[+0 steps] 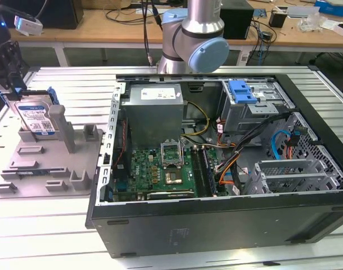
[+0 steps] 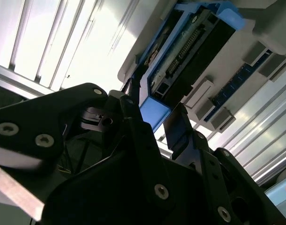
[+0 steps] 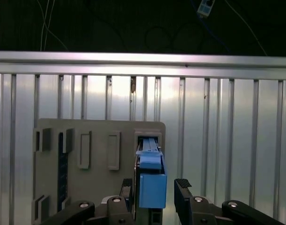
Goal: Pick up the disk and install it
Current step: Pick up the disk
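Black fingers (image 3: 182, 192) of the gripper (image 3: 154, 187) stand spread on either side of the disk (image 3: 150, 161), which sits on edge between them in a slot of the grey holder (image 3: 98, 136). One finger lies close against the disk's blue carrier; a gap shows between the other finger and the disk. In the exterior view the gripper (image 1: 11, 67) hangs just above the disk (image 1: 36, 115), and the open computer case (image 1: 216, 225) rests well apart from the gripper on the ribbed metal table (image 1: 64, 84).

A robotics lab or workshop: slotted aluminium table (image 1: 48, 236); opened computer case (image 1: 216, 225); cluttered wooden benches (image 1: 93, 28) behind.
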`<state>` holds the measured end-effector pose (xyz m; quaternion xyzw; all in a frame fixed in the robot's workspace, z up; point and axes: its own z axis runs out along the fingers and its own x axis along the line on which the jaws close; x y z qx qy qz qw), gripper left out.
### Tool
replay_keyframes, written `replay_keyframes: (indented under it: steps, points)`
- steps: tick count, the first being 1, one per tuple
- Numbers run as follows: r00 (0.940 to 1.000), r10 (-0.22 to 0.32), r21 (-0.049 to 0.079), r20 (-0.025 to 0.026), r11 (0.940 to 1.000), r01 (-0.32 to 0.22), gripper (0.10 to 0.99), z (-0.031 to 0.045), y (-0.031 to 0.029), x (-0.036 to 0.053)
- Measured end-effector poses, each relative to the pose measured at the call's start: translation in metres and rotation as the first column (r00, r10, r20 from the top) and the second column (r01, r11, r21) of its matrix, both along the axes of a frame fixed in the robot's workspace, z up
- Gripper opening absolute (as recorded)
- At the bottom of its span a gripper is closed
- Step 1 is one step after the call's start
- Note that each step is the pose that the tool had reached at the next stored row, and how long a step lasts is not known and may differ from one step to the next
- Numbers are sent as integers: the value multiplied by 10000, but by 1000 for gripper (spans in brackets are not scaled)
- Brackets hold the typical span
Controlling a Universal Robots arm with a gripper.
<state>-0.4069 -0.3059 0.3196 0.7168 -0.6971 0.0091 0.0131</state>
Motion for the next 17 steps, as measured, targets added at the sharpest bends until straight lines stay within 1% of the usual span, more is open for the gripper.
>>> replay_keyframes:
  steps: [7, 17]
  points:
    - [10000, -1, -1, -1, 10000, 1, 482, -32, -5, -15]
    - [10000, -2, -1, -2, 10000, 2, 482, -61, -34, -16]
